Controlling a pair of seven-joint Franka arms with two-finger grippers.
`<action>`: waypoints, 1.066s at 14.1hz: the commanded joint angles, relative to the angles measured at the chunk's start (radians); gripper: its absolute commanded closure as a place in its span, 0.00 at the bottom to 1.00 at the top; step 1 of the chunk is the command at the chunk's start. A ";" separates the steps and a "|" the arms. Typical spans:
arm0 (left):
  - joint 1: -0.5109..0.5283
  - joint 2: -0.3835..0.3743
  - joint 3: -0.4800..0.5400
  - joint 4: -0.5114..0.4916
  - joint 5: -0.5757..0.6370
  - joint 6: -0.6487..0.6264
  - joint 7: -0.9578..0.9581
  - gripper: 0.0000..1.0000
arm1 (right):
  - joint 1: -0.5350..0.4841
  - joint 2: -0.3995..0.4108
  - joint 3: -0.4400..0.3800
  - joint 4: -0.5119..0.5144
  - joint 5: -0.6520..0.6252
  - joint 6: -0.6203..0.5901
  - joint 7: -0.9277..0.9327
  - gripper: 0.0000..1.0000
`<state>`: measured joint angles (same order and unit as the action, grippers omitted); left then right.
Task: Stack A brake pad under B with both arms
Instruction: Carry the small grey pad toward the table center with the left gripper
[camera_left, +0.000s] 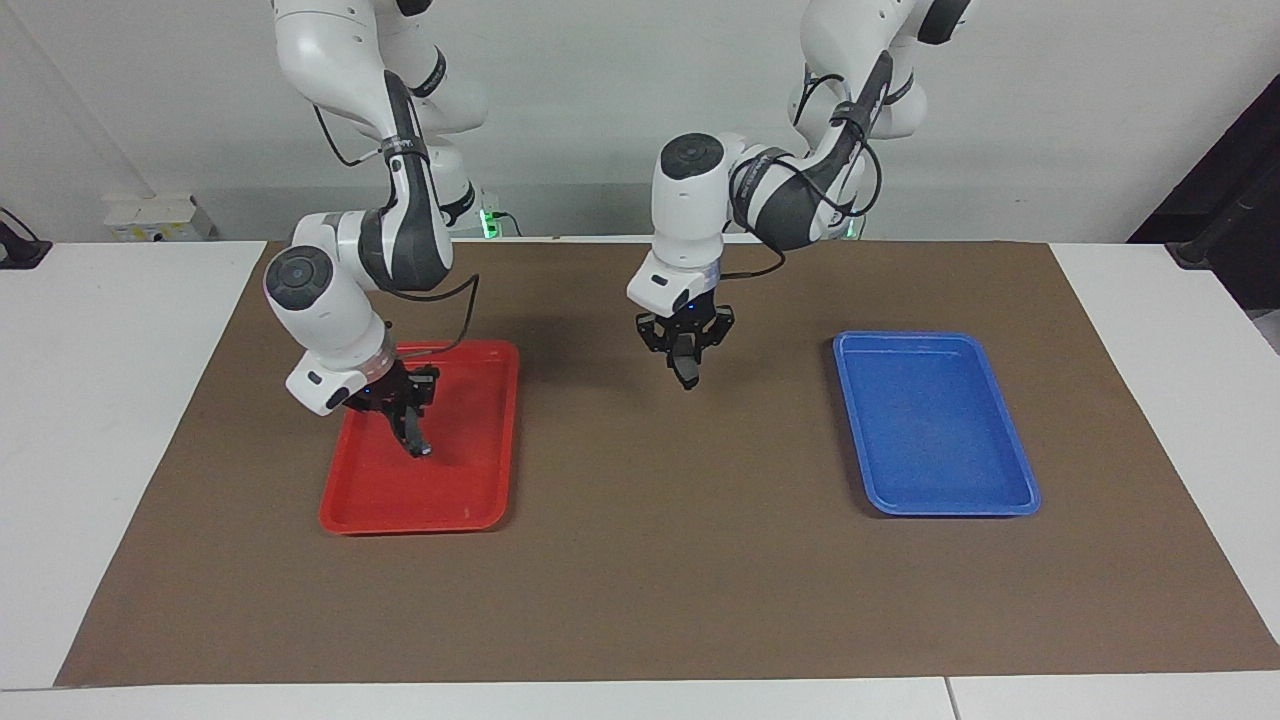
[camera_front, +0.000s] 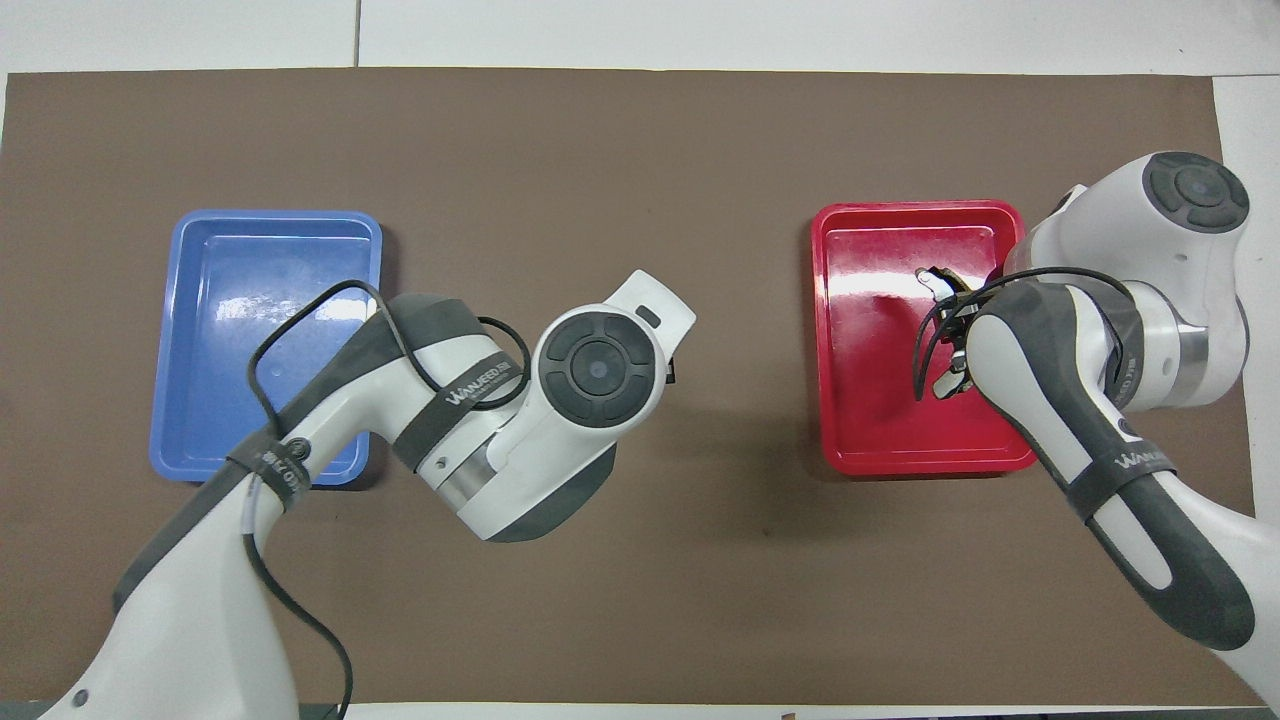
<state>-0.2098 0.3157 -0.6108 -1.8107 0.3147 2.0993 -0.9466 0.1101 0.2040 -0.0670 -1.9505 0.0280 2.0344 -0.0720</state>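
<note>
The brown mat (camera_left: 640, 560) over the desk (camera_left: 110, 400) looked matt and paper-like, with no shine. The desk itself showed as smooth white board. Both the red tray (camera_front: 880, 440) and the blue tray (camera_front: 200, 400) looked like glossy moulded plastic and caught bright glare. The arm shells appeared as smooth white plastic with dark grey, duller panels. The claws were matt black.

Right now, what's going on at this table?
The left gripper is up over the bare brown mat between the two trays, shut on the A brake pad. The blue tray is empty. The right gripper is raised over the red tray, shut on B. Nothing is stacked yet.
</note>
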 joint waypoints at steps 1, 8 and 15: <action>-0.063 0.170 0.003 0.140 0.093 -0.005 -0.095 0.99 | -0.027 -0.014 0.003 0.057 0.000 -0.081 -0.061 1.00; -0.145 0.330 0.057 0.235 0.104 0.013 -0.127 0.99 | -0.067 -0.005 0.001 0.108 0.000 -0.155 -0.097 1.00; -0.148 0.344 0.062 0.241 0.106 0.010 -0.130 0.90 | -0.061 -0.003 0.001 0.111 0.000 -0.157 -0.095 1.00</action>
<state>-0.3350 0.6433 -0.5688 -1.6001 0.3991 2.1135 -1.0565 0.0505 0.1981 -0.0671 -1.8596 0.0279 1.8970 -0.1505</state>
